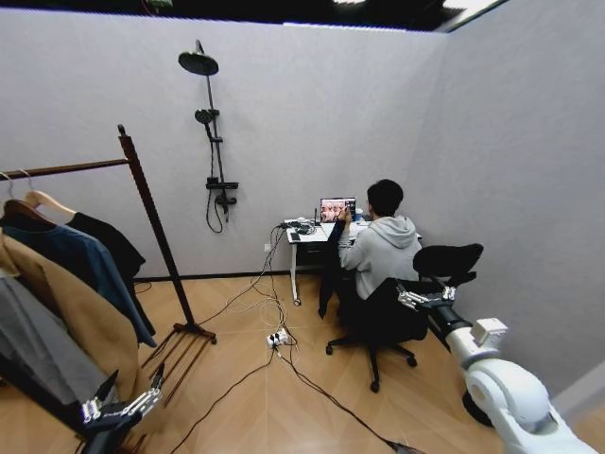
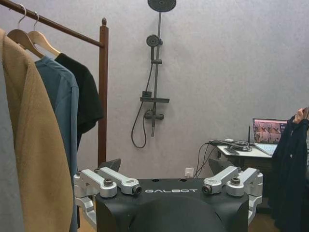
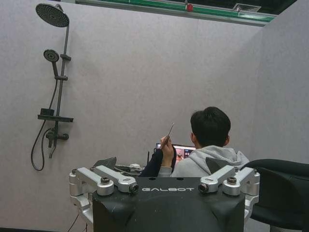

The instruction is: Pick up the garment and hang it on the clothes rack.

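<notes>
Hanging at left on the clothes rack (image 1: 142,203), garment (image 1: 112,244) above left gripper (image 1: 118,409), nearer, spread; right gripper (image 1: 425,296) waiting, spread.

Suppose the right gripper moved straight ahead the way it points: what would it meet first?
Probably the seated person at the desk, directly ahead of the open right gripper; the black office chair sits off to one side. Depth is unclear.

The clothes rack (image 1: 151,227) runs off the left edge; the dark blue jacket (image 1: 80,265) covers most of the garment (image 1: 113,241).
</notes>
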{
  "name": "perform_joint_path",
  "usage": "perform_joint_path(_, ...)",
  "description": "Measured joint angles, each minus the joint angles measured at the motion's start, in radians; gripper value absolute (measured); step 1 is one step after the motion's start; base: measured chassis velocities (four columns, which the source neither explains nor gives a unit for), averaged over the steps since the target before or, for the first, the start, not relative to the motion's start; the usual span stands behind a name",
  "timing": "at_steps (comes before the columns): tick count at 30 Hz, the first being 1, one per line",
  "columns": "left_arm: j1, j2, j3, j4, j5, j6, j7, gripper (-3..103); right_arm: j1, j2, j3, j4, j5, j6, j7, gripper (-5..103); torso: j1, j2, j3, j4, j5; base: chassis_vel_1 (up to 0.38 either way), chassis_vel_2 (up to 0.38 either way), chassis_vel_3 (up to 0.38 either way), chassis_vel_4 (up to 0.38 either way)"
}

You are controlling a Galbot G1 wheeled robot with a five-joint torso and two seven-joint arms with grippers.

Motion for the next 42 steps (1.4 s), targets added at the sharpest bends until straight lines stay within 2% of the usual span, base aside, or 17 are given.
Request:
perform_joint_path(23, 0.0, 0.0, 0.0, 0.0, 0.0, 0.0, 0.0, 100, 0.032, -0.009, -0.037, -0.042, -0.001, 0.019, -0.003, 100, 0.0, 0.0, 0.0, -0.0007, 0.0004, 0.105, -0.126, -0.126, 0.107)
perform_joint_path(28, 0.0, 0.0, 0.0, 0.0, 0.0, 0.0, 0.0, 100, 0.041, -0.004, -0.046, -0.044, -0.003, 0.02, -0.004, 100, 0.0, 0.0, 0.0, 0.0, 0.0, 0.116, -0.121, -0.114, 0.101)
perform_joint_path(42, 0.0, 0.0, 0.0, 0.0, 0.0, 0.0, 0.0, 100, 0.038, -0.004, -0.046, -0.042, -0.003, 0.021, -0.005, 100, 0.0, 0.0, 0.0, -0.0003, 0.0, 0.118, -0.119, -0.121, 0.125)
